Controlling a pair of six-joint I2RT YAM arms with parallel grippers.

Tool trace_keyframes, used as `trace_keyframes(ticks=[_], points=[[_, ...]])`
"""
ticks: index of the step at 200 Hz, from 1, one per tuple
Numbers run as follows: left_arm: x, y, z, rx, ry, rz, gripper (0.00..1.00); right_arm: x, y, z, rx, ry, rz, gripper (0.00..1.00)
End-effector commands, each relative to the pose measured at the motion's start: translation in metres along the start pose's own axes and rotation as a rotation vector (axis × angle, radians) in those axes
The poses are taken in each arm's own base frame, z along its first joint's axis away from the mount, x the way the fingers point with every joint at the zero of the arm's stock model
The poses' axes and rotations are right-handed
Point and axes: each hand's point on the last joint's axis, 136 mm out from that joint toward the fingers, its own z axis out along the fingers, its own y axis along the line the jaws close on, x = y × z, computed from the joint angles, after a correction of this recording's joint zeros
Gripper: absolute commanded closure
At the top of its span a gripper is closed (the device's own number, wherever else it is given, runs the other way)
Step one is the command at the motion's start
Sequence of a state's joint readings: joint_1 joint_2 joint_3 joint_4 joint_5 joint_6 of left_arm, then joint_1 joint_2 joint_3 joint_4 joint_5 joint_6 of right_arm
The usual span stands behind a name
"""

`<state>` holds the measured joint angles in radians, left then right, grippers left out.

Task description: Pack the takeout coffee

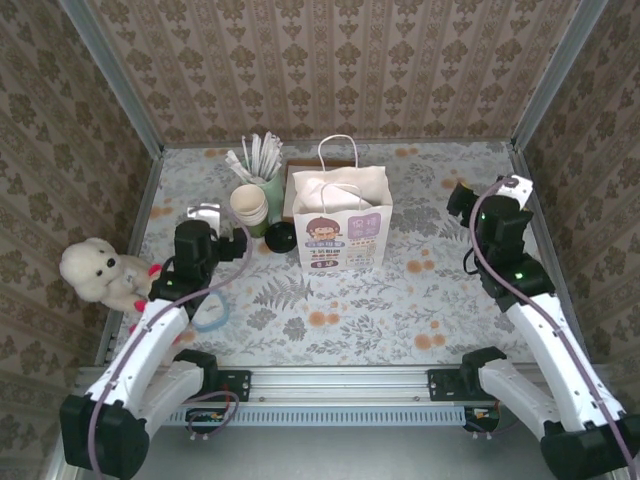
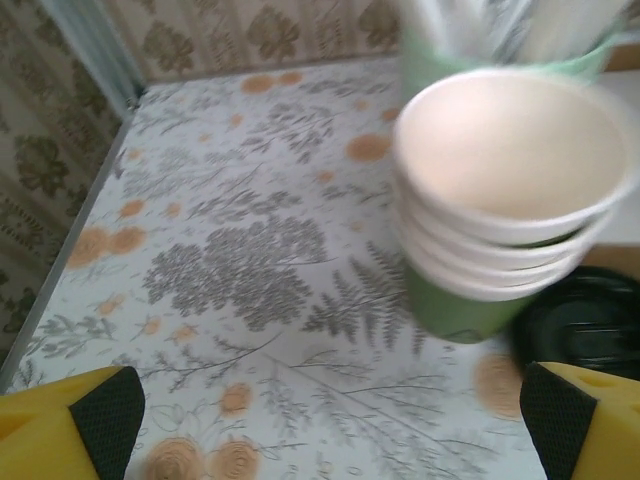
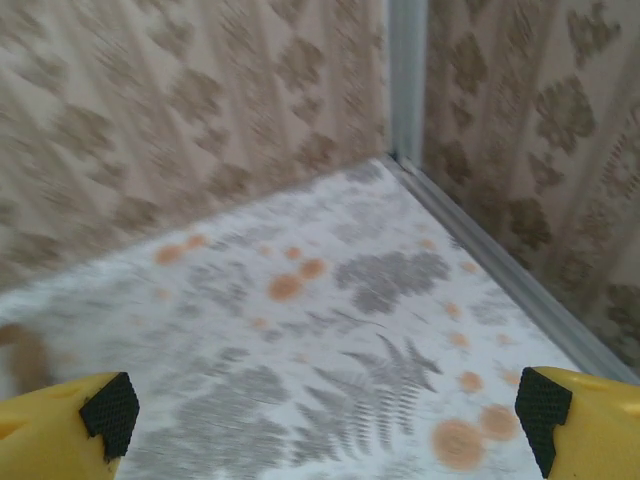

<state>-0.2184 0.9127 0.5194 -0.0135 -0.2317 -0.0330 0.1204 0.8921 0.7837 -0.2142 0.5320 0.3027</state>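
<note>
Left gripper: jaws released, fingertips at both lower corners of the wrist frame, holding nothing. Stack of cream cups upper right, black lid at right edge just beside it. Right gripper: jaws released wide over floral table, view blurred. Paper bag upright, centre of overhead frame. Takeout coffee: position cannot be told from these frames.

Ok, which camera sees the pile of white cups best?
The left wrist view. The stack of cream cups sits close and big there, so you can look into the top cup and see the rims below, if a bit blurry. The top external view shows the stack small, from above, near the paper bag.
</note>
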Motion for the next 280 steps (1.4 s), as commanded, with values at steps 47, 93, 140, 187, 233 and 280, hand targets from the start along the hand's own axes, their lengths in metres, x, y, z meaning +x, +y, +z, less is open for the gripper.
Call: trace_keyframes(ticks=[47, 93, 140, 187, 233, 280], points=[[0.025, 0.012, 0.056, 0.095, -0.047, -0.038, 0.0, 0.111, 0.007, 0.079, -0.177, 0.136, -0.156, 0.0], [0.023, 0.009, 0.068, 0.106, -0.117, 0.011, 0.0, 0.135, 0.035, 0.099, -0.33, 0.194, -0.166, 0.0], [0.023, 0.002, 0.099, 0.163, -0.11, 0.017, 0.0, 0.127, 0.059, 0.12, -0.417, 0.143, -0.13, 0.0], [0.033, 0.016, 0.106, 0.067, -0.122, -0.016, 0.0, 0.137, 0.074, 0.109, -0.502, 0.093, -0.181, 0.0], [0.034, 0.02, 0.105, 0.016, -0.116, -0.016, 0.0, 0.145, 0.073, 0.103, -0.468, -0.004, -0.211, 0.0], [0.034, 0.019, 0.106, 0.023, -0.11, -0.014, 0.0, 0.144, 0.068, 0.108, -0.43, 0.029, -0.202, 0.0]])
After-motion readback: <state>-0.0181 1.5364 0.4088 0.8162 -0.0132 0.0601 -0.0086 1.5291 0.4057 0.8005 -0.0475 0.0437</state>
